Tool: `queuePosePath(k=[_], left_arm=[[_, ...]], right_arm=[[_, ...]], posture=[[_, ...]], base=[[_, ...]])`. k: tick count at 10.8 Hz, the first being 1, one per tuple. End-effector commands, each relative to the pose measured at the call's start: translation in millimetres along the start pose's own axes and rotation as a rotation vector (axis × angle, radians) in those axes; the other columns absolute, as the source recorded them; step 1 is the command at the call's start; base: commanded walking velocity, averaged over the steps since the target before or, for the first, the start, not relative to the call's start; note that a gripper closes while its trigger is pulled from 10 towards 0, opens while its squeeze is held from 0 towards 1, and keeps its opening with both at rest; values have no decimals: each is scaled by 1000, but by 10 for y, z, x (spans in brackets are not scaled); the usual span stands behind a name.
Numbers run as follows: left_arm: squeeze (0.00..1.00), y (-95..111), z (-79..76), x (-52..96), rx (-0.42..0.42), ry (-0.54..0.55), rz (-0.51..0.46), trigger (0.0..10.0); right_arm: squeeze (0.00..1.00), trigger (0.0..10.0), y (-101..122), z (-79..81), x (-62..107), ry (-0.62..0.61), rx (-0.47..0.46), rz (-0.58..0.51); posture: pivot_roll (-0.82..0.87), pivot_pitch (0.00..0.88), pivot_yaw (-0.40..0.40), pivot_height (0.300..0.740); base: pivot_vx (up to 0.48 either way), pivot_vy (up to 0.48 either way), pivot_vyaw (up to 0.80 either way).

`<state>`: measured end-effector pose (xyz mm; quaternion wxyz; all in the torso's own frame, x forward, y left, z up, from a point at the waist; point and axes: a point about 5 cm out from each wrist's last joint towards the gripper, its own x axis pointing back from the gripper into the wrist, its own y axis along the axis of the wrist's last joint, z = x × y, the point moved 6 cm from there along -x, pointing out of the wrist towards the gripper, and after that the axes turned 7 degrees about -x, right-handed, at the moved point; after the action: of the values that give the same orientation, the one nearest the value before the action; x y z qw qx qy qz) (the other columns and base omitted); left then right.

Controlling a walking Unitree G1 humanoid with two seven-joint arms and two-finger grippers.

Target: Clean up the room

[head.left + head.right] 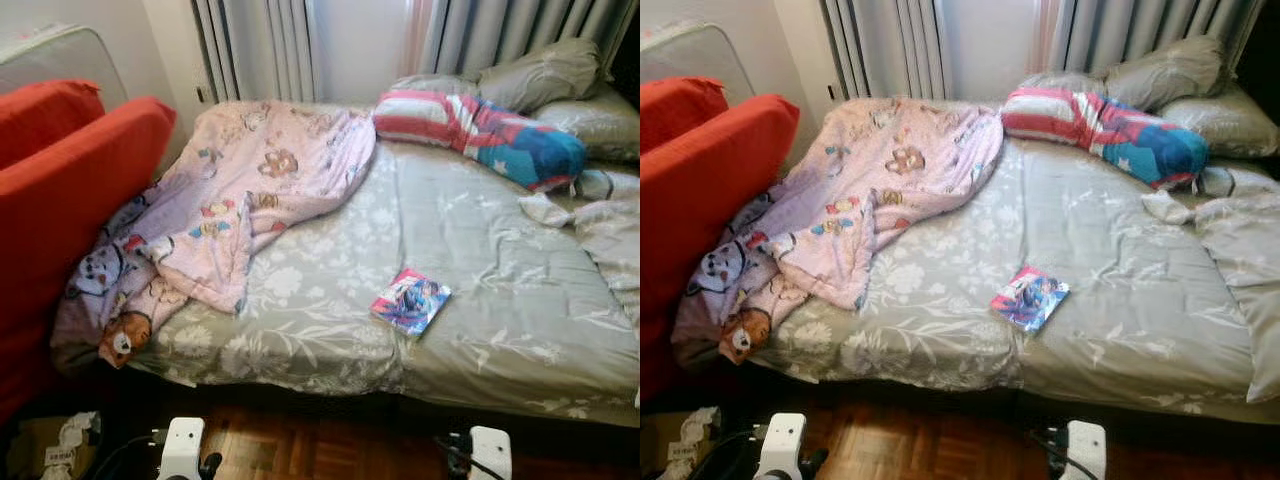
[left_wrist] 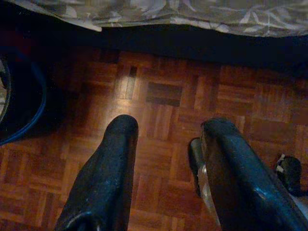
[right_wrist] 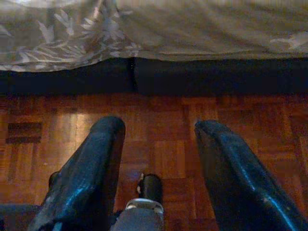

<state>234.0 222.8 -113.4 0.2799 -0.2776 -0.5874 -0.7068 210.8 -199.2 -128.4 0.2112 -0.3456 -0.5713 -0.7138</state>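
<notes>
A bed with a grey floral cover stands before me. A pink cartoon blanket lies crumpled over its left side, hanging toward the floor. A small colourful book lies flat near the bed's front edge. A striped red, white and blue pillow rests at the back. My left gripper hangs open over the parquet floor, with nothing between its fingers. My right gripper is open too, low before the bed's edge. Both arms hang low at the bed's foot.
A red sofa stands close on the left of the bed. Grey pillows pile at the back right, under curtains. A round dark bin with crumpled paper sits on the floor at lower left. Parquet floor runs along the bed's front.
</notes>
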Motion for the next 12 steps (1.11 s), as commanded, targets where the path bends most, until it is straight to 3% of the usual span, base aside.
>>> queuePosePath(k=[1,12], left_arm=[[0,38,40,-12,10,14,0,10000],[0,98,28,-31,-4,4,-6,10000]], right_arm=[[0,10000,26,52,-14,14,21,-3],[0,10000,71,115,-29,14,-34,-20]], posture=[[56,0,34,740],[46,0,48,740]], base=[[277,0,0],[276,0,56]])
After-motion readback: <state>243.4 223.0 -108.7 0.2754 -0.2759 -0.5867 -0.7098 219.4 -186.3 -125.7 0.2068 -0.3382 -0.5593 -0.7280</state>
